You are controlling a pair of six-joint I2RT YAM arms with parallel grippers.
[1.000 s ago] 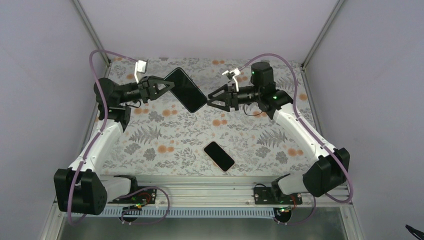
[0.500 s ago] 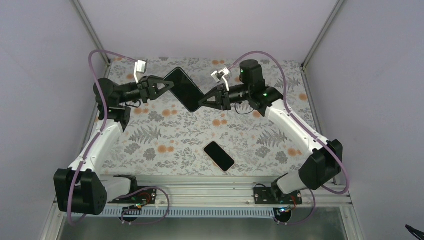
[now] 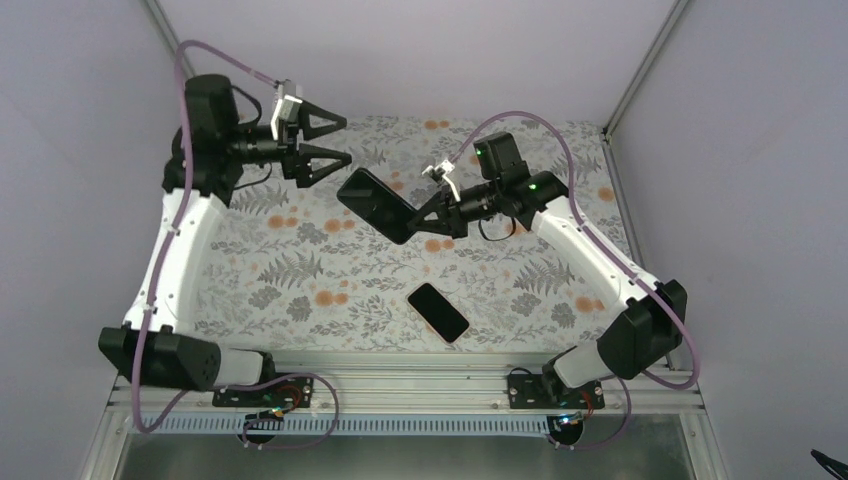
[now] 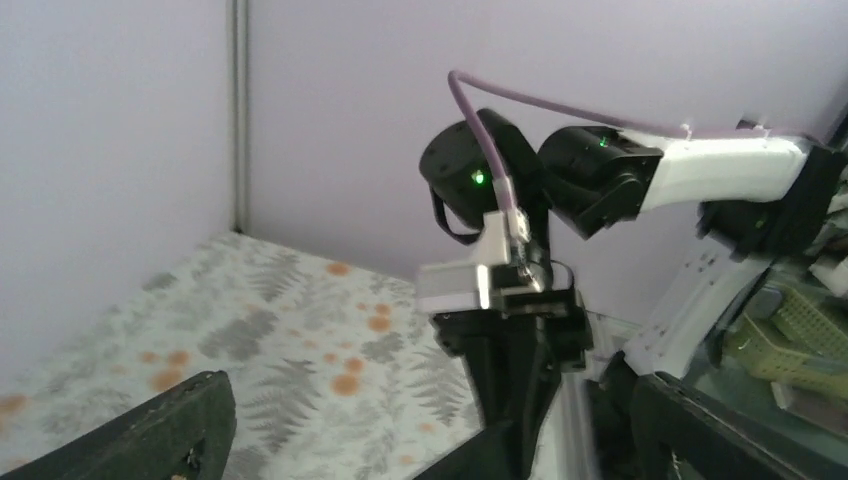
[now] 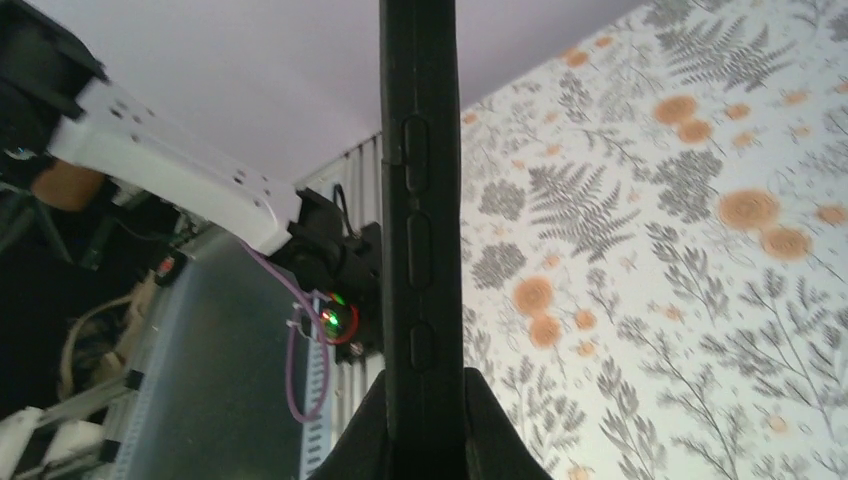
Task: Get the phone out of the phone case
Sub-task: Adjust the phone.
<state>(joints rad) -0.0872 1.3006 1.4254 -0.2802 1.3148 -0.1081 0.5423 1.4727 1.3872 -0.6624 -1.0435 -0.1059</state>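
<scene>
Top external view gives us the whole layout. The right end effector (image 3: 408,215) is clamped on one end of the black phone case (image 3: 372,200) and holds it up in the air over the middle of the table (image 3: 300,270), towards the far edge. The left end effector (image 3: 345,140) is up high over the far left corner, spread wide with nothing in it. The phone (image 3: 438,312) lies flat and skewed on the table, close to the middle of the near edge, well apart from both arms.

Right wrist view adds what the top one can't show. We see the case edge-on, standing straight up between the two fingers (image 5: 355,445), with its side button bumps clearly visible. We can't tell from here whether anything sits inside it.

Left wrist view only catches its own two fingers (image 4: 150,440) far apart at the bottom corners, with the right arm's wrist facing us across the gap. The case itself is too blurry there.

The table wears a grey cloth printed with ferns and orange flowers. Pale lilac walls (image 3: 420,50) close in three sides, and a metal rail (image 3: 400,365) runs along the near edge.
</scene>
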